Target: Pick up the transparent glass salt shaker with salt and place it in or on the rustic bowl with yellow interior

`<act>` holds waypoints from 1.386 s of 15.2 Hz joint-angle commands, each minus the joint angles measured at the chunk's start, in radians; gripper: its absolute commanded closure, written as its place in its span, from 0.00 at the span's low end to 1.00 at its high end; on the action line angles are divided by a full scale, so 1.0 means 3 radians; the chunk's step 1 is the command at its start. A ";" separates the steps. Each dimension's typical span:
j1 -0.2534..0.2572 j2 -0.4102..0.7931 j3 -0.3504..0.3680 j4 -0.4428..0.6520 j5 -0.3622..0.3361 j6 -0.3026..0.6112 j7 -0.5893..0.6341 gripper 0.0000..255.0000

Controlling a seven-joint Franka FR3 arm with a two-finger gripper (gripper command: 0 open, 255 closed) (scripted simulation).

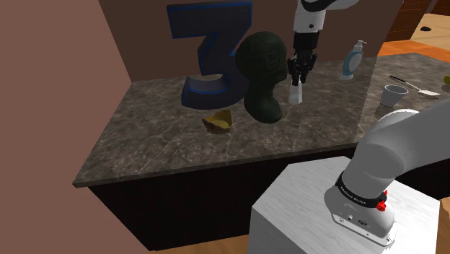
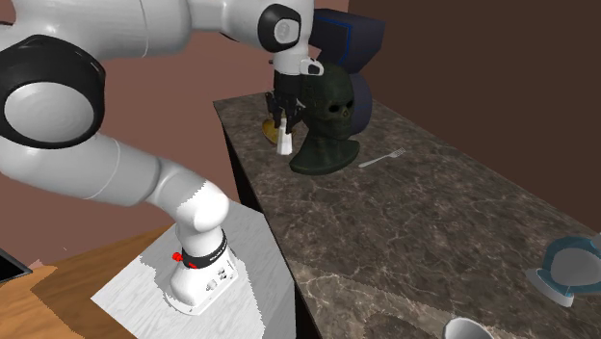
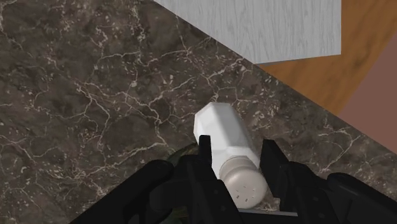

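Salt shaker (image 3: 224, 135): small bottle, drawn plain white rather than clear, with a faceted body and a rounded perforated cap (image 3: 245, 185). Location: clasped in the black gripper (image 3: 237, 149), apparently hanging clear of the dark marbled counter (image 1: 180, 151), just to the shoulder view's right of the dark green mannequin head (image 1: 263, 76). Jaws: closed on the shaker's upper body just below the cap, one finger on each side, with the body hanging past the fingertips. Handling, as judged: light and rigid. If it is glass as the task says, it would be smooth and brittle, so it could slip or pivot in a two-point pinch and would not take a drop well. The shaker sits slightly askew in the wrist view, which suggests it can swing. Best hold: across opposite flat facets high on the body, as now, where the shoulder under the cap gives a stop. Destination: yellowish bowl (image 1: 220, 123), on the counter to the shoulder view's left of the shaker and nearer, in front of the large blue numeral (image 1: 213, 61). Its rim looks uneven, so a low, gentle release seems wise.
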 commanded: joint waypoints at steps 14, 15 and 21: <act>0.0384 0.1450 0.0536 0.1438 0.0403 0.0057 0.0755 1.00; 0.0404 0.1559 0.0565 0.1566 0.0412 0.0043 0.0804 1.00; 0.0532 0.2258 0.0712 0.2453 0.0422 -0.0116 0.1097 1.00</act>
